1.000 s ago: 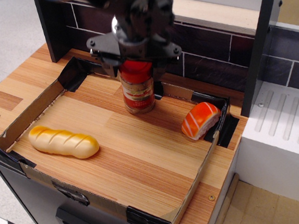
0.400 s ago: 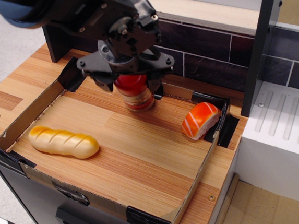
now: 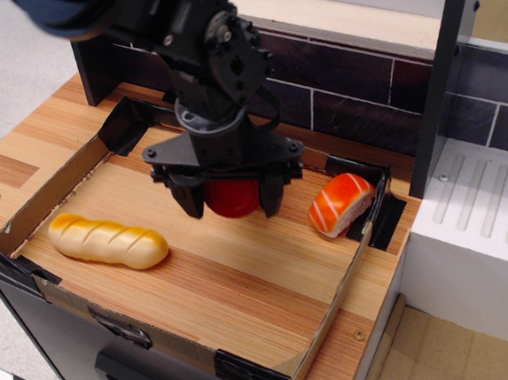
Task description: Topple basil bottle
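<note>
The basil bottle (image 3: 232, 197) shows mostly as its wide red cap, facing the camera between the gripper's two black fingers; its label and body are hidden behind the cap and the gripper. It is tipped far over toward the front, low over the wooden tray floor (image 3: 243, 271). My gripper (image 3: 230, 201) points down over the middle of the tray, its fingers (image 3: 189, 196) closed on either side of the cap.
A yellow bread loaf (image 3: 107, 240) lies at the tray's left. An orange-and-white sushi piece (image 3: 341, 204) sits by the tray's right wall. A low cardboard rim (image 3: 350, 275) surrounds the tray. A dark tiled wall (image 3: 362, 100) stands behind; a white rack (image 3: 487, 214) stands to the right.
The gripper moved forward and down into the tray's middle with the bottle. The bottle went from upright to tipped over, cap now facing the camera.
</note>
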Robot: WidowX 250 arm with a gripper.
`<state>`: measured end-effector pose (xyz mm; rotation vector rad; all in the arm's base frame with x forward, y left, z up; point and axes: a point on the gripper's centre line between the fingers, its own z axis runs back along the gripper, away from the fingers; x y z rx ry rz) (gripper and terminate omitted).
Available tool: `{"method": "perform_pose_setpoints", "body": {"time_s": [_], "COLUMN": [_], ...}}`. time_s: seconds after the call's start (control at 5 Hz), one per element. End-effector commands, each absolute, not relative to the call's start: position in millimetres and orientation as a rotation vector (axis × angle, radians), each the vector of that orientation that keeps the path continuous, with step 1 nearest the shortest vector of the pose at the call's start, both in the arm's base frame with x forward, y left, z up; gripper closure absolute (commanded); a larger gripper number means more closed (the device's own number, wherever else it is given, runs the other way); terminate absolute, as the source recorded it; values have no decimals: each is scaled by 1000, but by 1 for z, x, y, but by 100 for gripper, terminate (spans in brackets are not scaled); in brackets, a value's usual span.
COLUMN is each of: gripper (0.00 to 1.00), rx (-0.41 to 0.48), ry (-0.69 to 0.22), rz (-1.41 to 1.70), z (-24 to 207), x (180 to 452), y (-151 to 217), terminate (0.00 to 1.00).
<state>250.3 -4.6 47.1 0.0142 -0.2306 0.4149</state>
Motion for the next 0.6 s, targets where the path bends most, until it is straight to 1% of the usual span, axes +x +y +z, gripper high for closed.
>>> {"method": "perform_pose_setpoints", "body": {"time_s": [0.0,0.2,0.4], "gripper": [100,100,100], "rx": [-49,-40,-14], "ry": [-14,-3,53], "rz": [449,455,428], "z": [46,35,29], "x": [251,248,245], "y": [-12,-13,-15], "terminate": [0,0,0]}}
